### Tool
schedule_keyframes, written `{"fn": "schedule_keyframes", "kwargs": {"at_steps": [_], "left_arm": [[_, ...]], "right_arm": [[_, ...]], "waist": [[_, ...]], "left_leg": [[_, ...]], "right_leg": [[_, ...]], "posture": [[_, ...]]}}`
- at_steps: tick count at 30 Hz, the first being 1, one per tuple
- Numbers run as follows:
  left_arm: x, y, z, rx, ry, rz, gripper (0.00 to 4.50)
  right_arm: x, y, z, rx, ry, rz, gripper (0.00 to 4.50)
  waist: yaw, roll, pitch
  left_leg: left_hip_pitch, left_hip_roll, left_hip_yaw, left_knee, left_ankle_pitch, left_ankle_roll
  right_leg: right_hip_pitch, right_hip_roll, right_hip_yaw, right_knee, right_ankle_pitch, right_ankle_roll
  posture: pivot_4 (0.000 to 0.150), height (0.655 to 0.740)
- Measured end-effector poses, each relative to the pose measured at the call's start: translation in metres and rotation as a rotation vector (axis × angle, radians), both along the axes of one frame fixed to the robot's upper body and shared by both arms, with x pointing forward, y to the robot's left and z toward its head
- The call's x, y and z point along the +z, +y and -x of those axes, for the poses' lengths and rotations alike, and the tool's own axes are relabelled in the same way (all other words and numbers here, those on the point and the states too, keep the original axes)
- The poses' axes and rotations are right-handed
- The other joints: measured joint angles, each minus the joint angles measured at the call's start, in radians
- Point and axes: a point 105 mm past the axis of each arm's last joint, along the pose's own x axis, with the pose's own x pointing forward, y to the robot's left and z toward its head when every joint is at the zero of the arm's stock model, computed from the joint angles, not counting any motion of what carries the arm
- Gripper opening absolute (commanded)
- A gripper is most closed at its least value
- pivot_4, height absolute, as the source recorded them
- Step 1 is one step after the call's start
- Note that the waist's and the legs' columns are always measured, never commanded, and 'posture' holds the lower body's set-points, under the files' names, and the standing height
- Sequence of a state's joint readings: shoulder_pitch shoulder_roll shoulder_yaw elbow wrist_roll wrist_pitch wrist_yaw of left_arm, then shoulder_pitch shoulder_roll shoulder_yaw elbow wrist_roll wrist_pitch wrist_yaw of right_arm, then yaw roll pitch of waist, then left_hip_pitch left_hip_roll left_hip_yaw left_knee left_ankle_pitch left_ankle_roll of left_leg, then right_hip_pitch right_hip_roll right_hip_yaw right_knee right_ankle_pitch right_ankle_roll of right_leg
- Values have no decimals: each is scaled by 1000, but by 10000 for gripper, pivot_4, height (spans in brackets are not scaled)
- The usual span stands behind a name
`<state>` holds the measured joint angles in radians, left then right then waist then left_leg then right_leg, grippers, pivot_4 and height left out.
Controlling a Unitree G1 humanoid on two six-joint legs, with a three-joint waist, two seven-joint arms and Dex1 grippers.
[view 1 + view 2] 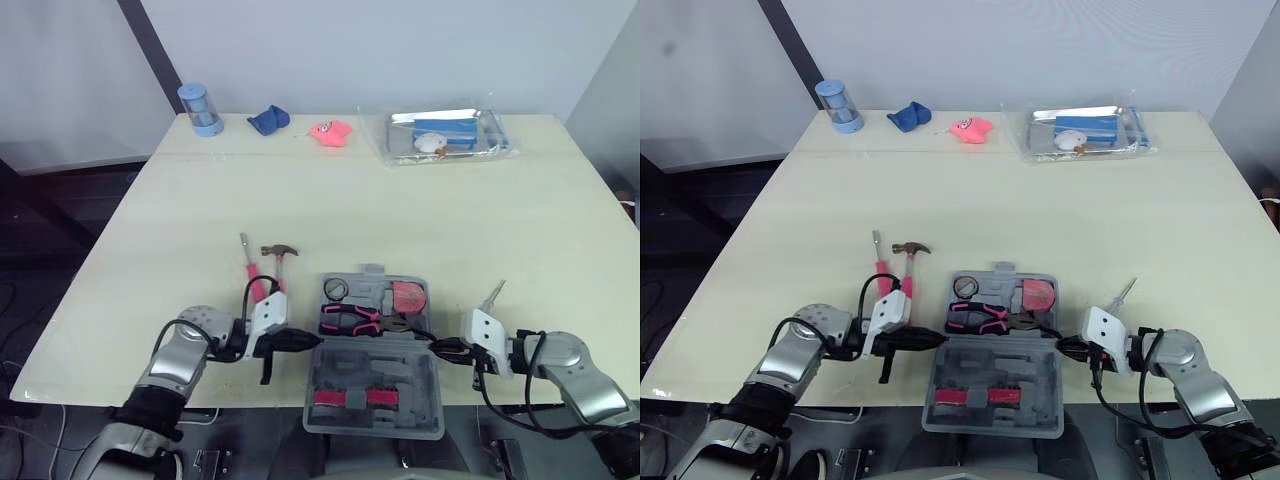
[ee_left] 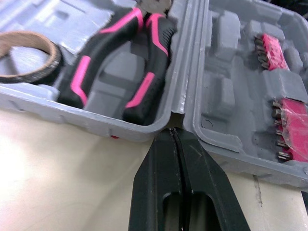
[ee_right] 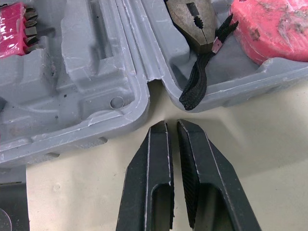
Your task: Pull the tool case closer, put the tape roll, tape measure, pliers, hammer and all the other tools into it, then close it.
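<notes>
While jaws of left gripper (image 2: 172,132) and right gripper (image 3: 172,124) seem together, pliers (image 1: 350,320) lie crosswise, nose right.

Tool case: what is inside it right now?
The tool case's far half holds a tape roll, pink-handled pliers and a pink tape measure; the near half holds pink bit racks. Whatever lies beneath the pliers is covered.

Left black two-finger gripper (image 2: 174,132): fingers pressed together, pointing inward. Right black two-finger gripper (image 3: 172,124): fingers nearly touching (thin slit between them), pointing inward. Left silver forearm (image 1: 178,362) and right silver forearm (image 1: 580,375) are low and angled in.
</notes>
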<state>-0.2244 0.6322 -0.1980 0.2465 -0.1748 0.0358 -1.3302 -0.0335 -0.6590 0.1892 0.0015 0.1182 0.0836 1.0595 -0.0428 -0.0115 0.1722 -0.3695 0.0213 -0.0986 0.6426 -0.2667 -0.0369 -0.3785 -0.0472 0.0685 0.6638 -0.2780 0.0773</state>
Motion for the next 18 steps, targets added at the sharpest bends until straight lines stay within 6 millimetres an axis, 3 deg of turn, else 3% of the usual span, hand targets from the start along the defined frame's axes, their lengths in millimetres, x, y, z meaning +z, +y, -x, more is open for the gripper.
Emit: {"fn": "schedule_keyframes", "kwargs": {"at_steps": [18], "left_arm": [[-6,-9,-6,44,-17,-8,0]], "right_arm": [[1,3,-2,-1,2,-7,3353]], "waist": [[2,0,0]], "left_leg": [[0,0,0,1,0,0]], "right_leg": [[0,0,0,0,0,0]], "posture": [[1500,7400]]}}
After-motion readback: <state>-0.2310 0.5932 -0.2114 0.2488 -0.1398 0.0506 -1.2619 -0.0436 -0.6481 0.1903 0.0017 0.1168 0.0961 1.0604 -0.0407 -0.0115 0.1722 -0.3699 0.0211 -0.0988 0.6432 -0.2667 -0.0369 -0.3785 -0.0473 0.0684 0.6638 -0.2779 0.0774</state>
